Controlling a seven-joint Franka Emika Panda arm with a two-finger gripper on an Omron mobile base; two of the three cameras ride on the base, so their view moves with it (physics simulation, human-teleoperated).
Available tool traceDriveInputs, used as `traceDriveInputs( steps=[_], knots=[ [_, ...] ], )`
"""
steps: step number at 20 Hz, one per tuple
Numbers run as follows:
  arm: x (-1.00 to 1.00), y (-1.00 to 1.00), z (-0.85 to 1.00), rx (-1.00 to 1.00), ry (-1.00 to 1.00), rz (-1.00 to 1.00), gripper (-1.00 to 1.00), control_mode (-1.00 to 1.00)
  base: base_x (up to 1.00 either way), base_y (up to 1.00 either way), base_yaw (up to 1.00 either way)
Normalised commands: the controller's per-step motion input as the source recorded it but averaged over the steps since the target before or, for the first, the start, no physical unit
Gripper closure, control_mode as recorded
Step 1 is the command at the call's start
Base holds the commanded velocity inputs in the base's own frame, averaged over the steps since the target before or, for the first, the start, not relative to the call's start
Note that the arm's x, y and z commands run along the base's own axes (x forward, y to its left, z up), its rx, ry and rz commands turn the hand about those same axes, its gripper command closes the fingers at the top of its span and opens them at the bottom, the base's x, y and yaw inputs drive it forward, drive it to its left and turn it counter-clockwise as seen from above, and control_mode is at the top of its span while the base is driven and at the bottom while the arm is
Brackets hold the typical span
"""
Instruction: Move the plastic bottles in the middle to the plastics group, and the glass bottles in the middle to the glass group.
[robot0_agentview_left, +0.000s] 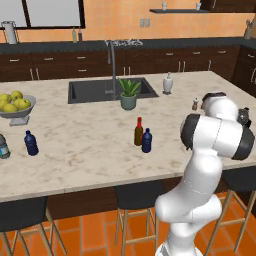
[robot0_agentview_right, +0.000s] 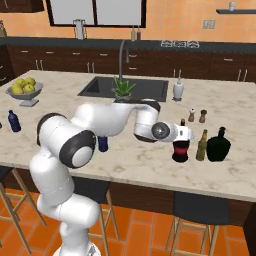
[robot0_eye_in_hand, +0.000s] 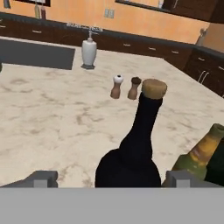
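Observation:
My gripper (robot0_eye_in_hand: 111, 178) is open, its fingertips (robot0_eye_in_hand: 43, 178) standing wide on either side of the round-bodied black bottle (robot0_eye_in_hand: 133, 153), one of the glass bottles. That bottle (robot0_agentview_right: 180, 148), with its red label, stands upright on the counter beside the glass group: a slim amber bottle (robot0_agentview_right: 202, 145) and a broad dark bottle (robot0_agentview_right: 218, 145). The gripper (robot0_agentview_right: 184, 134) hovers at its neck. In the middle of the island stand a slim brown bottle with a red cap (robot0_agentview_left: 138, 131) and a small dark blue plastic bottle (robot0_agentview_left: 146, 140). The plastics group, a blue bottle (robot0_agentview_left: 31, 143) and a greyish clear bottle (robot0_agentview_left: 2, 146), is at the far left.
Salt and pepper shakers (robot0_agentview_right: 191, 115) stand just behind the glass group. A white soap dispenser (robot0_agentview_right: 178, 90), a potted plant (robot0_agentview_left: 128, 94) and the sink (robot0_agentview_left: 92, 90) lie further back. A bowl of yellow-green fruit (robot0_agentview_left: 17, 107) sits at the left. Stools line the island's near edge.

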Motion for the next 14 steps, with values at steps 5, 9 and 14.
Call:
traceDriveInputs(
  steps=[5,9,14],
  knots=[
    [-0.26,0.34,0.85,0.0,0.1,0.0,-1.0,-1.0,0.0,0.0,0.0],
    [-0.05,0.31,1.0,0.0,0.16,0.01,-1.0,-1.0,0.0,0.0,0.0],
    [0.0,0.09,0.75,0.09,0.23,0.07,-1.0,-1.0,0.0,0.0,0.0]
  ],
)
